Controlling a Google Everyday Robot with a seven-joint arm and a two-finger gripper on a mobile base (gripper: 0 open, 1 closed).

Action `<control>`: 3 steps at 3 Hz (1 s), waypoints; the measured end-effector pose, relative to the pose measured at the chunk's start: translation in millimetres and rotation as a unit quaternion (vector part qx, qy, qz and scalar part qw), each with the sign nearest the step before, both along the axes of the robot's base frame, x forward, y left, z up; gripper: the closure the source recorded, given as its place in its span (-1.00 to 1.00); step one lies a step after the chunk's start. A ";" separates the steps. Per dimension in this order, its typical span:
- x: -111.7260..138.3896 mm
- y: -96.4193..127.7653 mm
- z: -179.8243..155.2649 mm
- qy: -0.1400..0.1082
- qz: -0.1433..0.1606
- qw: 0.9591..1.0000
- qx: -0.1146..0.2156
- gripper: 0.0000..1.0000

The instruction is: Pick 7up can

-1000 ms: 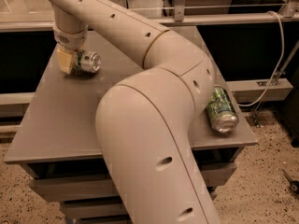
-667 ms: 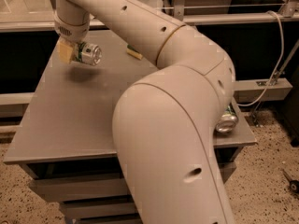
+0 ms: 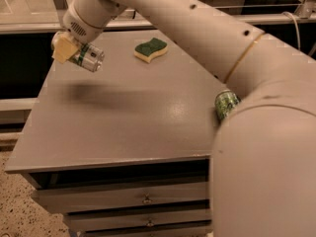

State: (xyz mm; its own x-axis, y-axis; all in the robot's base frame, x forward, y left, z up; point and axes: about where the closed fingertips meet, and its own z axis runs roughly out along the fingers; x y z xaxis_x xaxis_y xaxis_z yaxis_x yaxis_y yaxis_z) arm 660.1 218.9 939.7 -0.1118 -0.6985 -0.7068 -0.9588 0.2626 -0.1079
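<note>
7up can [image 3: 88, 58] tilted, clear of the grey table [image 3: 123, 127], shadow beneath; gripper [image 3: 74, 53] clamps it above the table's back corner; pick judged essentially done, only secure carrying remains; sponge [image 3: 150, 49] and green can [image 3: 224, 103] rest on the table.
</note>
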 end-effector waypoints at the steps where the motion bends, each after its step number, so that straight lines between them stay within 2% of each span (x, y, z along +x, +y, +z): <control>1: -23.6 -5.3 9.0 -0.004 0.020 0.994 0.103 1.00; 2: -24.4 -19.1 26.6 -0.028 0.020 0.976 0.214 1.00; 3: -27.7 -39.4 48.0 -0.066 0.024 0.965 0.251 1.00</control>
State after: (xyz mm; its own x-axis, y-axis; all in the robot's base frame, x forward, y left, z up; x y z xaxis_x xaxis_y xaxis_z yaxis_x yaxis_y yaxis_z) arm 632.5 179.4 987.7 0.0269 -0.2664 -0.9635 -0.9577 0.2694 -0.1013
